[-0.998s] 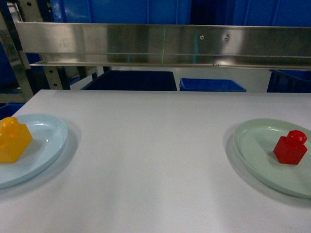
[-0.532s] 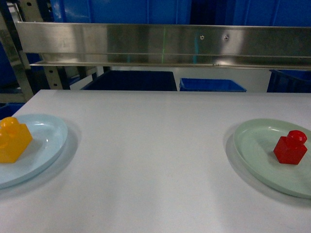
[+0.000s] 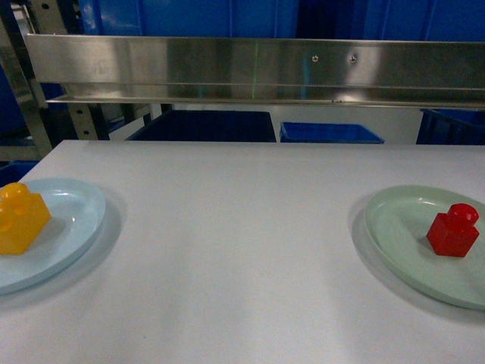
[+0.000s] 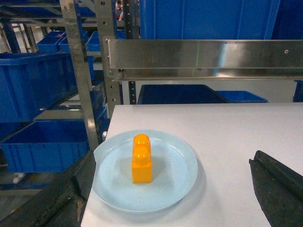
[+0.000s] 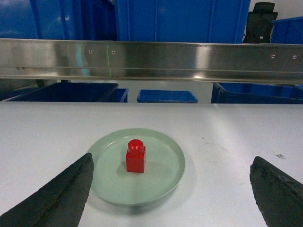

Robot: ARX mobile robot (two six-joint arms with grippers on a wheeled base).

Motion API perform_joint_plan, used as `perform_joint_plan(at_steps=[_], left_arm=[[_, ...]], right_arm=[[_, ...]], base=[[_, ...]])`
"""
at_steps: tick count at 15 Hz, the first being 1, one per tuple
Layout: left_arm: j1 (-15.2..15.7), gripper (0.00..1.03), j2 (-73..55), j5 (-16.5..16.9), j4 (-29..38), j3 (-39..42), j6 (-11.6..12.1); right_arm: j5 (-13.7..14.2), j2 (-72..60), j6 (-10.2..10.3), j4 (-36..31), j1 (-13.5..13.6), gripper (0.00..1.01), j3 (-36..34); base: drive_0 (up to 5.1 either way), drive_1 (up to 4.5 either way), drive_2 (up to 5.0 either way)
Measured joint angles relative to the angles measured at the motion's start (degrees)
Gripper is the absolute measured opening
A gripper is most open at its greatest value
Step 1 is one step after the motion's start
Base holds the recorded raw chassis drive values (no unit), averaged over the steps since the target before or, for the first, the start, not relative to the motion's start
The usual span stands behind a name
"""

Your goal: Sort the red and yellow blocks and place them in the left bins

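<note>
The yellow block (image 3: 21,218) stands on a pale blue plate (image 3: 76,220) at the table's left edge. The red block (image 3: 453,230) rests on a pale green plate (image 3: 394,227) at the right. In the left wrist view my left gripper (image 4: 173,160) is open, short of the yellow block (image 4: 141,158), which lies ahead and left of centre between the fingers. My right gripper (image 5: 173,161) is open too, with the red block (image 5: 136,156) ahead, nearer its left finger. Blue bins (image 4: 45,142) sit on a rack left of the table. Neither gripper shows in the head view.
A steel shelf rail (image 3: 250,70) runs across behind the white table (image 3: 242,250). More blue bins (image 3: 330,133) stand low beyond the far edge, and others sit above the rail. A metal rack post (image 4: 83,71) rises by the table's left corner.
</note>
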State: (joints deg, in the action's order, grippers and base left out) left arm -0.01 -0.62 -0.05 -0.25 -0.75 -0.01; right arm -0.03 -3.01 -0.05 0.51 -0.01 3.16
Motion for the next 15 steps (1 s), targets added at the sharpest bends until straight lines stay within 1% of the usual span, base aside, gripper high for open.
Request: perform_joint_plan(at_steps=[15], left_arm=[[0.0, 0.98, 0.0, 0.0, 0.0, 0.0, 0.0]], right_arm=[[0.0, 0.0, 0.0, 0.0, 0.0, 0.98, 0.0]], base=[[0.0, 0.00, 0.0]])
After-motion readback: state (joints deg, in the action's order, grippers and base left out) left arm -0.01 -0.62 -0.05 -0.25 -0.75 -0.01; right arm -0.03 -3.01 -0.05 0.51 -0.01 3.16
